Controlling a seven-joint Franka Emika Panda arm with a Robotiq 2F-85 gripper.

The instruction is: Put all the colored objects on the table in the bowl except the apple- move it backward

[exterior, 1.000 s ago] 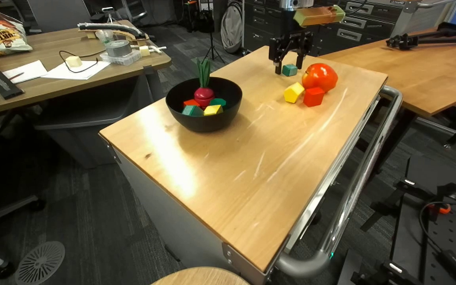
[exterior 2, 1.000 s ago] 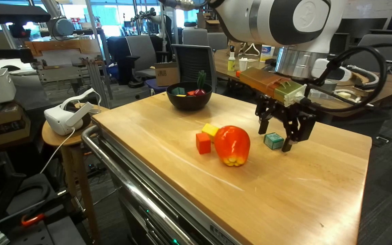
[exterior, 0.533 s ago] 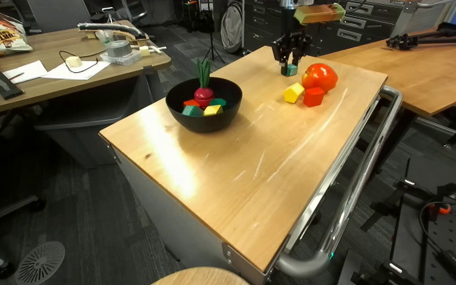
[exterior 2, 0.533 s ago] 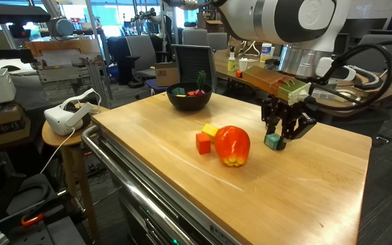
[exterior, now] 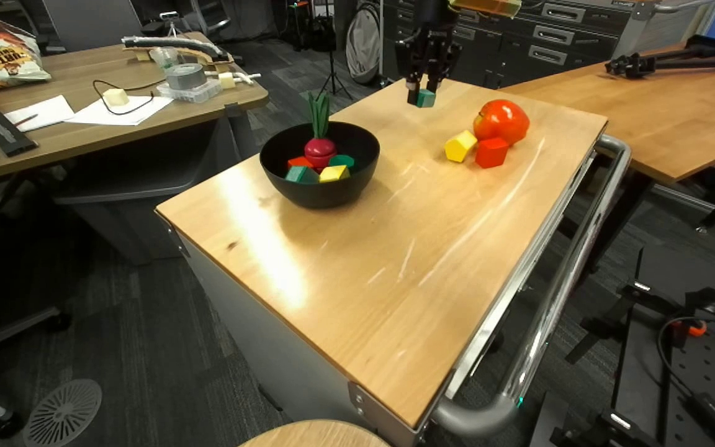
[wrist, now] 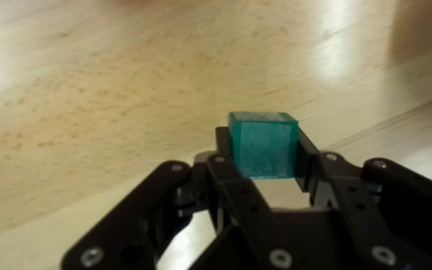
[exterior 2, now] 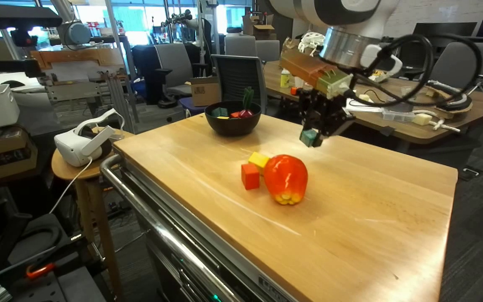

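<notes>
A green block [wrist: 264, 150] is pinched between both fingers of my gripper [exterior 2: 311, 137], lifted above the table [exterior 2: 371, 239]. In both exterior views the black bowl [exterior: 323, 197] stands farther along the tabletop, apart from the gripper. Inside it lie a dark-red fruit [exterior: 320, 149] with a green stem, a yellow block [exterior: 334, 173], green pieces [exterior: 301, 174] and a red piece [exterior: 300, 162]. The large red-orange apple [exterior 2: 286, 180] rests on the table. Close by it are a yellow block [exterior: 460, 146] and a red block [exterior: 492, 153]. The wrist view shows neither bowl nor loose blocks clearly.
A metal rail [exterior 2: 170, 235] runs along one table edge, on the apple's side. Beyond the table are a cluttered desk [exterior: 103, 133], a longer wooden desk [exterior: 692, 118] and a round stool [exterior 2: 63, 165] bearing a white headset [exterior 2: 80, 147].
The gripper has closed on the green block and raised it off the table. It has carried the block somewhat toward the bowl's side. Apple, bowl and other blocks have not moved.
</notes>
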